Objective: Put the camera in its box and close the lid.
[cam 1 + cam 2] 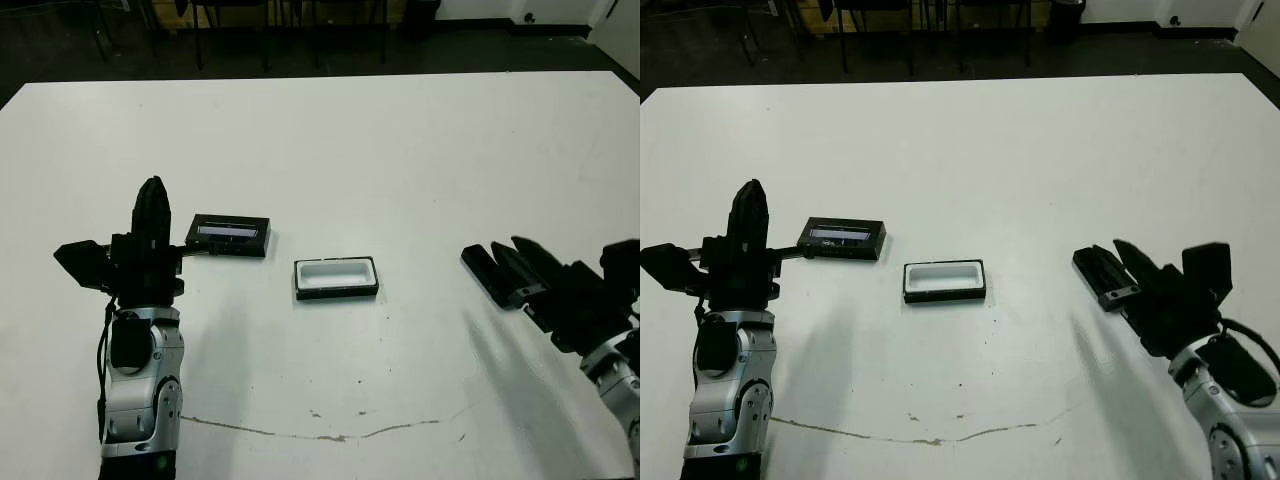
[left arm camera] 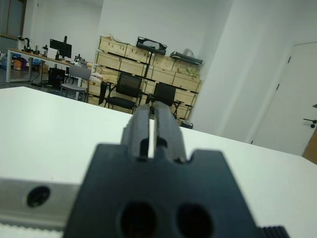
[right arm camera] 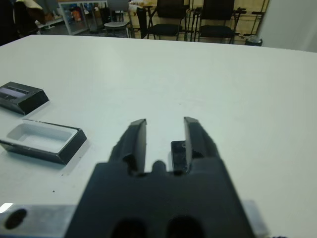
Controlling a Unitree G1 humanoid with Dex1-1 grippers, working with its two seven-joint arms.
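— White table [image 1: 400, 150], dark floor and chairs [image 2: 163, 94] beyond its far edge. How far along would you say you are?

— Barely begun, by my reading. Your box [image 1: 336, 278] sits near the middle of the table, white lining up and nothing in it. The lid [image 1: 230, 235] lies flat just to its far left, apart from it, pale stripe showing. Neither step is done.

— And the camera?

— Over on the right, flat on the table, well apart from the box. The camera [image 1: 1102, 272] lies at the tips of your right gripper [image 3: 165, 121], whose fingers are spread. In the right wrist view it sits low in the gap, close against one finger, but I can't see a grip on it. I'd call it unheld.

— What about my left side?

— Your left gripper [image 2: 150, 106] points upward just left of the lid, fingers pressed together with only a thin slit between them, and it carries nothing.

— So what's left?

— Everything, as I judge it: grasp the camera, seat it in the tray, then put on the lid.
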